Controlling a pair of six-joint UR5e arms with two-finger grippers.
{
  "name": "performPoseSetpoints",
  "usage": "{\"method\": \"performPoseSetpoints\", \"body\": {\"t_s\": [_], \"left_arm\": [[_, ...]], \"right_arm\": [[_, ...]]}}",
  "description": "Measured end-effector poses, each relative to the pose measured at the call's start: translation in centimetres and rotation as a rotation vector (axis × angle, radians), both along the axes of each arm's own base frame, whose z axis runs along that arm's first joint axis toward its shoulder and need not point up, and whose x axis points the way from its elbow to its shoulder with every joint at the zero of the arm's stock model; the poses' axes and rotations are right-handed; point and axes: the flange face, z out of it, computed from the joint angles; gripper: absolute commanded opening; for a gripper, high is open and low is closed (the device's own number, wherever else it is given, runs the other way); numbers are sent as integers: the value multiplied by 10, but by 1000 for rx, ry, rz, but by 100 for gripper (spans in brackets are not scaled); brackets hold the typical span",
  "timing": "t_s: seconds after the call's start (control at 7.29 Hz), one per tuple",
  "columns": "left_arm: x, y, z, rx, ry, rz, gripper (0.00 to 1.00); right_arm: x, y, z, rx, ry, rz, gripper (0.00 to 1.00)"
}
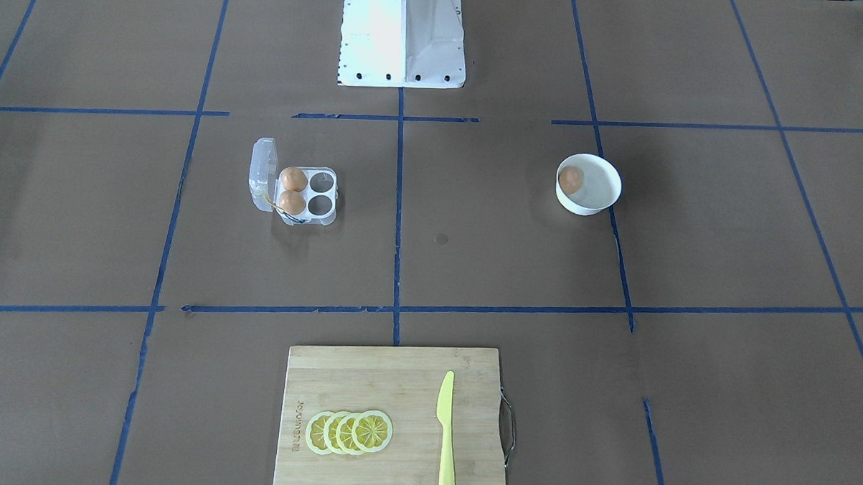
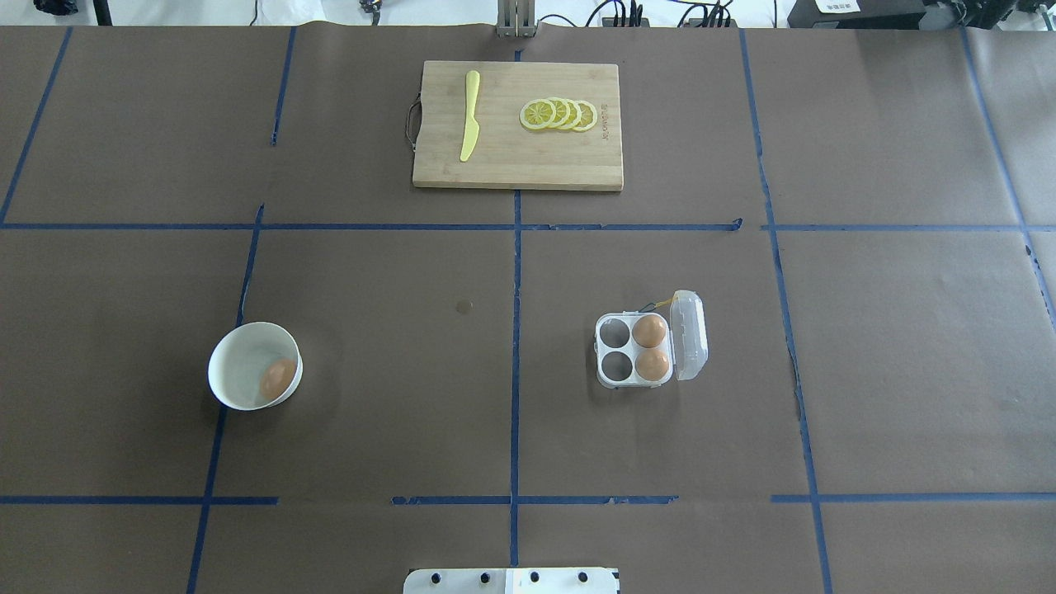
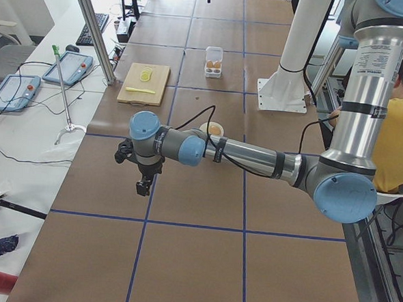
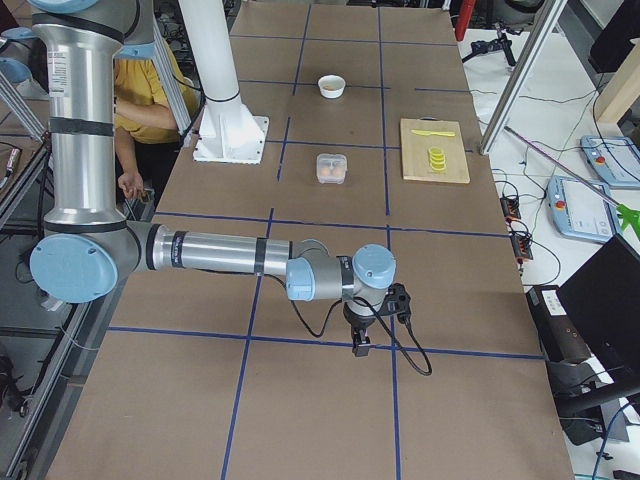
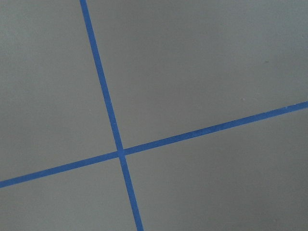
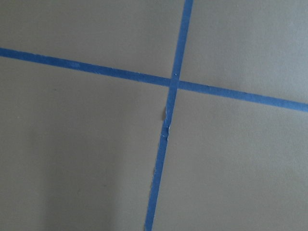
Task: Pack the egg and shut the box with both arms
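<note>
One brown egg (image 2: 278, 379) lies in a white bowl (image 2: 239, 363) on the robot's left side. The clear box (image 2: 615, 350) stands on the right side with its lid (image 2: 690, 334) open and two eggs (image 2: 650, 331) in the cells next to the hinge; two cells are empty. The same egg (image 1: 571, 178) and the same box (image 1: 321, 193) show in the front-facing view. My left gripper (image 3: 142, 186) hangs over bare table far from the bowl. My right gripper (image 4: 360, 345) hangs over bare table far from the box. I cannot tell if either is open. Both wrist views show only paper and tape.
A wooden cutting board (image 2: 516, 161) with a yellow knife (image 2: 469, 124) and lemon slices (image 2: 561, 114) lies at the far middle. The white pedestal (image 1: 403, 40) stands at the robot's edge. A person in yellow (image 3: 401, 136) sits behind the robot.
</note>
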Motion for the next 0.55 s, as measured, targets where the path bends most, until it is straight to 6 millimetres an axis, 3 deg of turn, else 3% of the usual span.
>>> {"method": "performPoseSetpoints", "body": {"t_s": [0.27, 0.55], "left_arm": [[1, -4, -19, 78, 17, -2, 100], [2, -11, -43, 167, 32, 3, 100]], "right_arm": [[3, -5, -48, 94, -8, 8, 100], [10, -4, -75, 146, -13, 23, 100]]}}
